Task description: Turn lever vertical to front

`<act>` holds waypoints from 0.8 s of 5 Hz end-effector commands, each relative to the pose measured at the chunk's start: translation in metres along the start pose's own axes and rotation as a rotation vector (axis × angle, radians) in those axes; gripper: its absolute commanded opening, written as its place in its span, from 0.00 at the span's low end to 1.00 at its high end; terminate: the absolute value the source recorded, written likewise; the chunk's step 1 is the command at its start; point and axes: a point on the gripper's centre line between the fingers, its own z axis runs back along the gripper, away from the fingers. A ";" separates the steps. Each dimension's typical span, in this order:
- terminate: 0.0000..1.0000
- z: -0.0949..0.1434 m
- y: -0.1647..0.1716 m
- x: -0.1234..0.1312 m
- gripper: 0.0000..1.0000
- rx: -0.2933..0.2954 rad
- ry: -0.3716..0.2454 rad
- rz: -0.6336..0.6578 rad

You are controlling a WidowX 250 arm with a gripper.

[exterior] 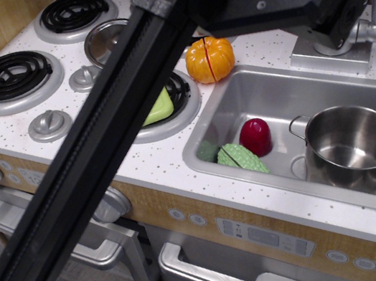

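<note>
Lever [369,30] at the counter's far right corner, behind the sink [268,101]: a short silver-grey metal arm on a stubby shiny cylinder, seated on a square grey base plate [328,57]. Only its lower part shows; the visible stub rises steeply, long axis roughly upright, free end up. A second shiny piece rises at the extreme right; whether it belongs to the same fitting, cannot tell. Finish is bright, with highlights along the arm. Robot arm [94,142] crosses the view as a long black beam from the near left corner up to the far right, ending in a broad black block directly over the lever fitting. Gripper [347,7] sits at that block, close above the cylinder; fingers are hidden by the housing, so released or clenched cannot be told, nor whether it touches the lever. Sink basin holds a steel pot [353,144] at its right side, a red toy vegetable [254,136] and a green spotted one [244,158] near the left. Orange toy pumpkin [210,59] stands on the counter just beyond the sink's far left corner. Yellow-green piece [159,108] lies on the nearest burner [185,101], partly behind the arm. Coil burners [12,75] and silver knobs [49,123] occupy the left half of the counter.
</note>
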 end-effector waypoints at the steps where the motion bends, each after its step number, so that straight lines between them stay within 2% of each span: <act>1: 0.00 0.000 0.000 0.000 1.00 0.000 0.000 0.000; 2: 0.00 0.010 -0.003 0.009 1.00 0.039 -0.054 0.030; 4: 0.00 0.028 0.000 0.017 1.00 0.121 -0.200 0.036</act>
